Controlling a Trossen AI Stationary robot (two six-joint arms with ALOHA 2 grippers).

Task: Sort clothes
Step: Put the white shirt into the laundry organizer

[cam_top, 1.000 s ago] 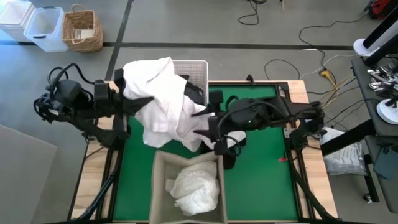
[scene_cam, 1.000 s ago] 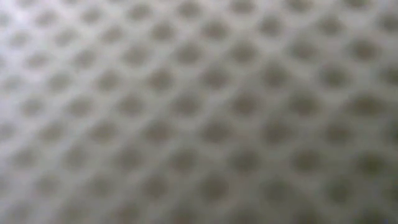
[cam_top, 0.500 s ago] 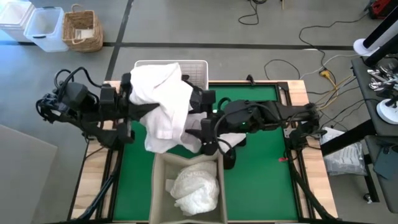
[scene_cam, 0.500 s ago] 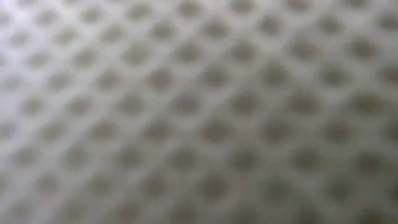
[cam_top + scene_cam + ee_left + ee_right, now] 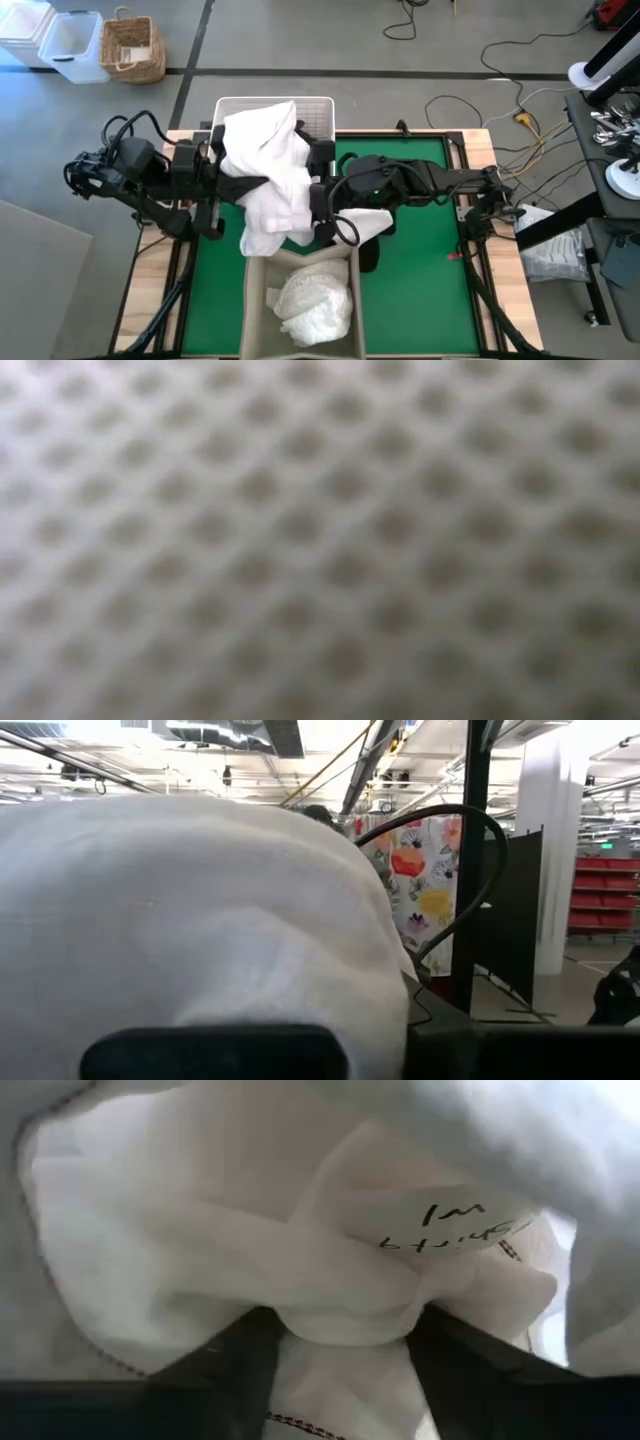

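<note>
A large white garment hangs between my two grippers above the green mat, in front of the white plastic basket. My left gripper reaches into it from the table's left, and the cloth covers much of the left wrist view. My right gripper comes from the right and is shut on a bunch of the cloth. The garment's lower end hangs at the far rim of a grey fabric bin. My left gripper is shut on the white garment's left side, coming level from the table's left. The cloth drapes over the fingers and hides the place of contact. My right gripper pinches a gathered bunch of several layers, next to a written label, between its two fingers. It comes level from the table's right, and the cloth hangs slack below.
The grey bin at the near edge holds white clothes. More white cloth shows under my right arm. The low view shows only a grey mesh surface. A wicker basket and plastic boxes stand on the floor.
My two grippers have come toward each other, the left toward the table's right and the right toward its left. The garment between them has gathered narrower and hangs slacker, its lower end now reaching the grey bin's far rim.
</note>
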